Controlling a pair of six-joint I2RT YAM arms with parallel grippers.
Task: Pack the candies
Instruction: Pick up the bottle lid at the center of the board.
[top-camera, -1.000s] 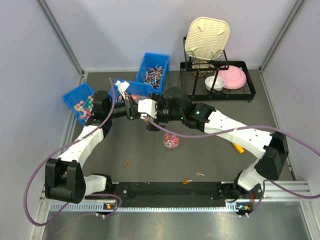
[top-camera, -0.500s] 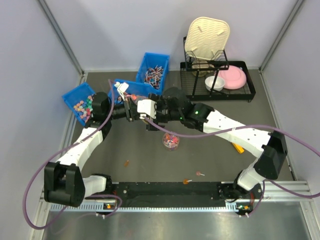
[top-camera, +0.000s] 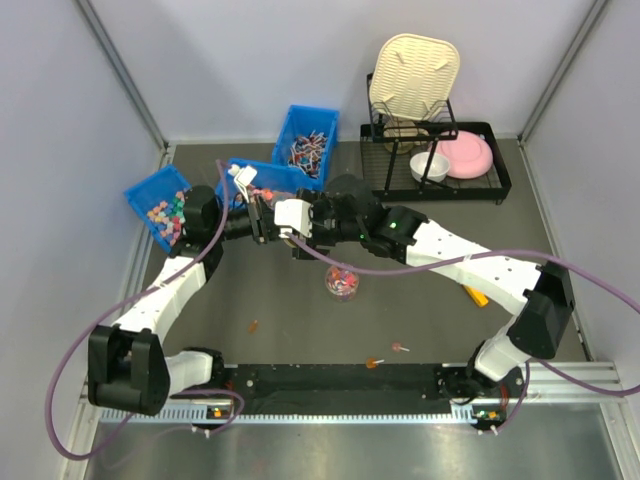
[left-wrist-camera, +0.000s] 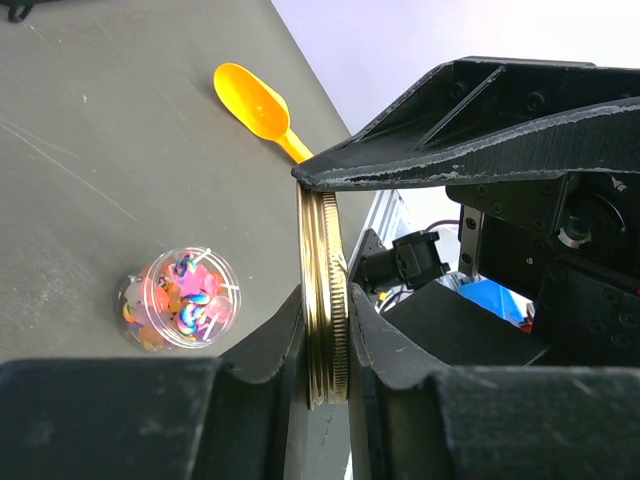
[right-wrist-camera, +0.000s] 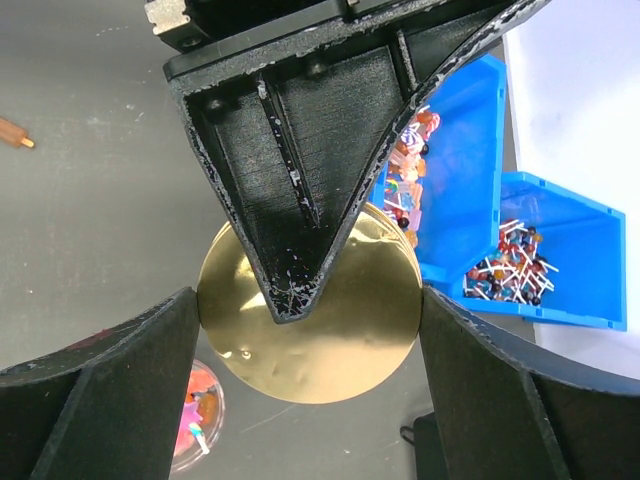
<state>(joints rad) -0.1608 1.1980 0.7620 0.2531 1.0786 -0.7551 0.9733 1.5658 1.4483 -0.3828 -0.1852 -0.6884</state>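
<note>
Above the dark grey table (top-camera: 430, 330), boxed by pale wall panels (top-camera: 250, 60), the left gripper (left-wrist-camera: 322, 300) clamped a gold lid (right-wrist-camera: 335, 350) edge-on. The right gripper (right-wrist-camera: 310, 300) straddled its rim, jaws wide; whether they pressed it was unclear. Candies (left-wrist-camera: 188, 300) sat in a clear jar (left-wrist-camera: 128, 300) mid-table, with more in a blue bin (right-wrist-camera: 470, 130).

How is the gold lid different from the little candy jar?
The lid is shiny gold; the jar is clear, showing candies. The lid is held on edge in the air; the jar stands on the table. Both are round.
</note>
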